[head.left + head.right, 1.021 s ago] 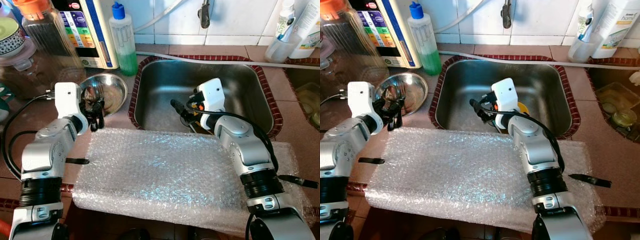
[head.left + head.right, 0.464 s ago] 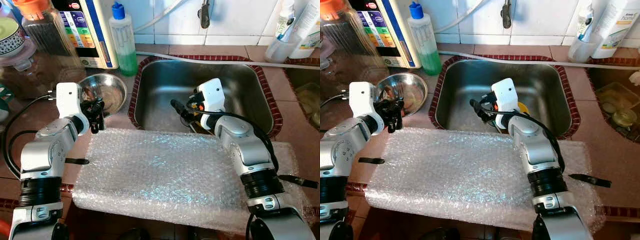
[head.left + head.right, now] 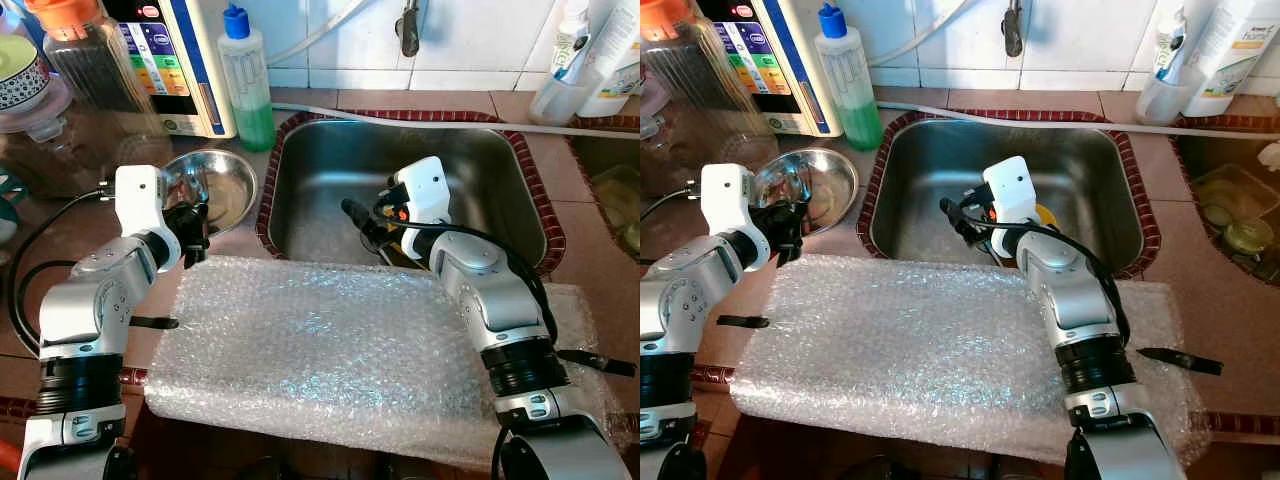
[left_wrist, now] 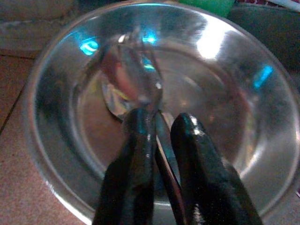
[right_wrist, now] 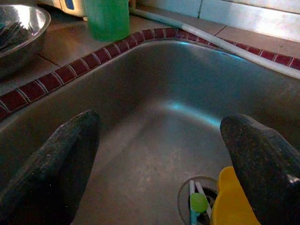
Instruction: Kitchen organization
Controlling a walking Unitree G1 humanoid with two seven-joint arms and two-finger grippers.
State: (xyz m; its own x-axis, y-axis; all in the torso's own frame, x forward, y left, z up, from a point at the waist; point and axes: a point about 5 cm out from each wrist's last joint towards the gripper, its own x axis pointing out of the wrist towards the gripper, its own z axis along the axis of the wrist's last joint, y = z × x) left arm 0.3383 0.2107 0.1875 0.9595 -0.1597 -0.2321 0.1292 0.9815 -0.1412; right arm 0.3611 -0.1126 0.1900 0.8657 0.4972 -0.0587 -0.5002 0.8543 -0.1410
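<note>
Spoon (image 4: 133, 75): held by its handle in your left claw (image 4: 161, 126), fingers pinched nearly together on it, bowl end hanging over the steel bowl (image 3: 215, 185) on the tiled surface (image 3: 60, 235) left of the sink (image 3: 930, 200).
Handling, largest item first:
- Bubble wrap sheet (image 3: 320, 345), spread across the front of the surface: judged a likely laying-down spot; keep the spoon level in transit.
- Sink: your right claw (image 5: 159, 154) hovers inside, fingers spread wide, empty, near a yellow item (image 5: 232, 199) by the drain.
- Steel bowl: lift clear of its rim before swinging.
Writing: white bottle (image 3: 1230, 50), upper right, reads "hom"; appliance panel (image 3: 155, 55) text illegible.
</note>
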